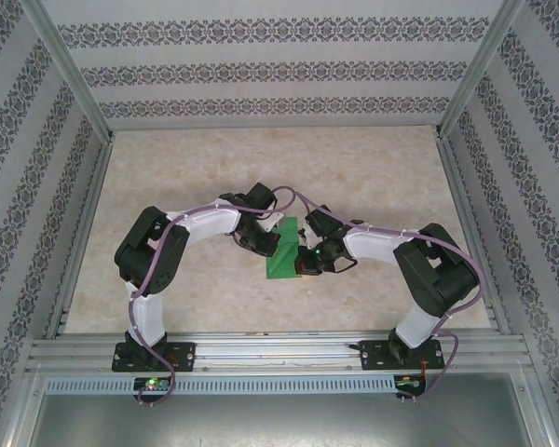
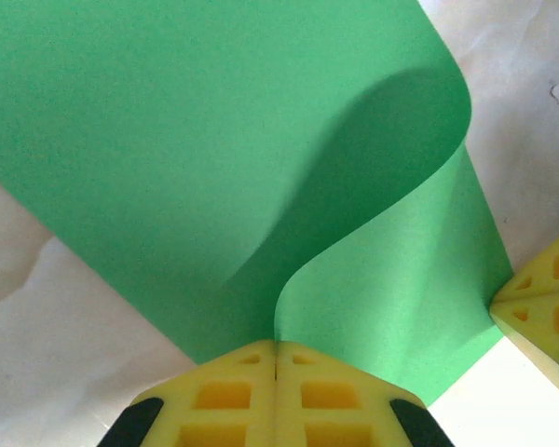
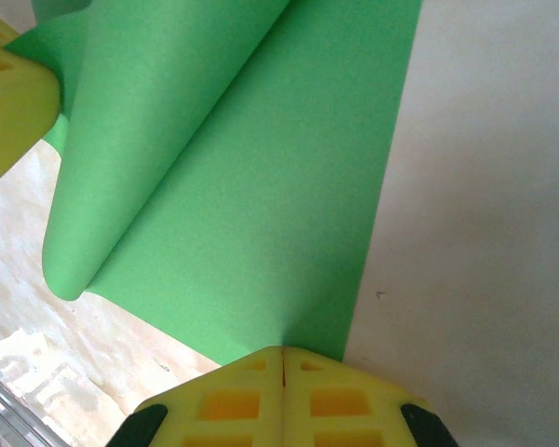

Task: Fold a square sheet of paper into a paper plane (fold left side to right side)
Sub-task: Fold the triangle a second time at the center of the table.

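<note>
Green paper (image 2: 168, 140) in left gripper (image 2: 276, 361)

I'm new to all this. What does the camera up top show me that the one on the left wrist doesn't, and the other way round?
Top camera: the left arm and right arm bent inward over the pale table, with patterned walls around. Left wrist camera: up close, the left gripper pinched shut on the edge of the square sheet of paper, which curls up in a soft bend, and the right gripper at another corner. Both: that bright green sheet.
</note>
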Robot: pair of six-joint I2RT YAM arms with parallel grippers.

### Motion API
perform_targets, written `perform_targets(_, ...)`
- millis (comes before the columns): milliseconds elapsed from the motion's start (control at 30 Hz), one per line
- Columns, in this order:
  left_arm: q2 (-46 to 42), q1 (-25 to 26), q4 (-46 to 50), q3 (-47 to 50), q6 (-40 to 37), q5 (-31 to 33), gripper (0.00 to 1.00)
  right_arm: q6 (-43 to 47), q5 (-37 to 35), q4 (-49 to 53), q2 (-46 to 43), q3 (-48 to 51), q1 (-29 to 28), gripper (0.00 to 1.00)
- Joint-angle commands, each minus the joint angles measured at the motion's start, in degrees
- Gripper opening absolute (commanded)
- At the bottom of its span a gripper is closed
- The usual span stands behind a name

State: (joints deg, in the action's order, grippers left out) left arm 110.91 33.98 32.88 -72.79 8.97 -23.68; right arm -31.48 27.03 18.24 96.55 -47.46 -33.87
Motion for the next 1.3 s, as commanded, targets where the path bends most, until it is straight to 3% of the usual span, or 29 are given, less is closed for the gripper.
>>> perform_targets(0,0.5,-0.8,2.6,-1.5,-1.9,1.6,0.0,1.0,-1.8,1.8,2.2,0.0,0.0,0.0)
perform_targets(1267,1.9,-1.0,0.5,-1.1,-1.7,1.7,0.0,1.0,-1.2,2.0,2.9,-0.5,0.2,0.0)
